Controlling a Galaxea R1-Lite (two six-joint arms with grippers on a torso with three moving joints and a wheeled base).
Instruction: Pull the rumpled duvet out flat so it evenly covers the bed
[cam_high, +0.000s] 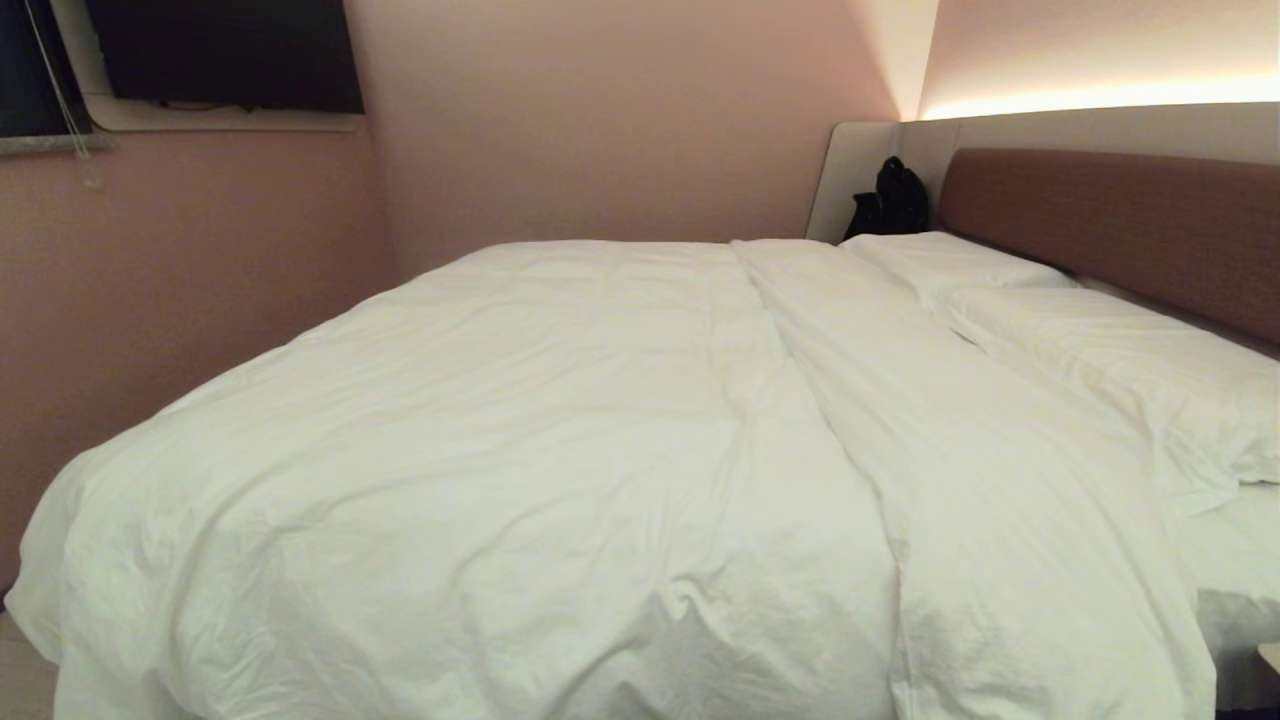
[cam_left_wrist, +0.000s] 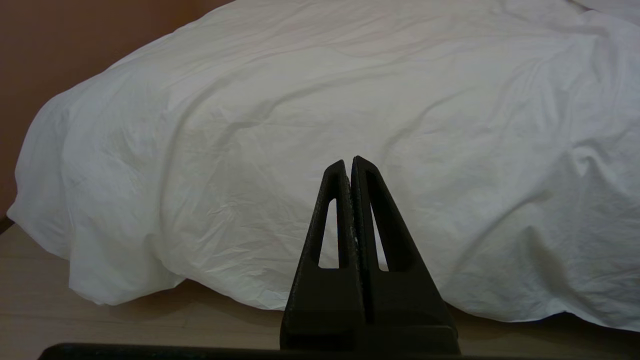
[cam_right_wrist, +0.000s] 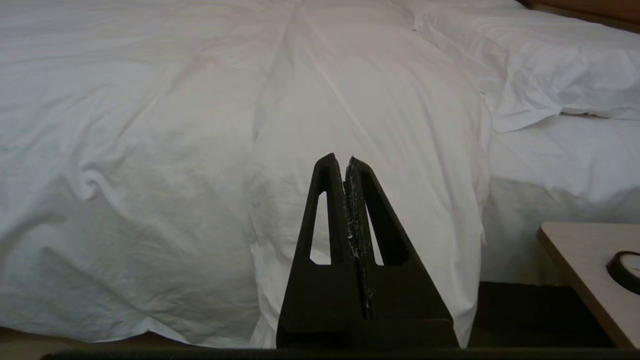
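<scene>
The white puffy duvet (cam_high: 560, 440) lies spread over most of the bed, creased, with a folded band (cam_high: 900, 420) running along its headboard-side edge. Its near side hangs over the bed's edge toward the floor (cam_left_wrist: 210, 210). A strip of white mattress sheet (cam_right_wrist: 555, 165) shows bare between the duvet's edge and the pillows. The bed's brown headboard (cam_high: 1120, 225) stands at the right. Neither arm shows in the head view. My left gripper (cam_left_wrist: 349, 162) is shut and empty, held off the hanging duvet (cam_left_wrist: 350, 100). My right gripper (cam_right_wrist: 341, 160) is shut and empty, facing the folded band (cam_right_wrist: 380, 110).
Two white pillows (cam_high: 1100, 350) lie along the headboard. A black bag (cam_high: 888, 200) sits in the far corner. A pale wooden bedside table (cam_right_wrist: 590, 270) with a dark round object (cam_right_wrist: 625, 270) stands at the right. Pink walls close in the far side; wooden floor (cam_left_wrist: 100, 325) lies below.
</scene>
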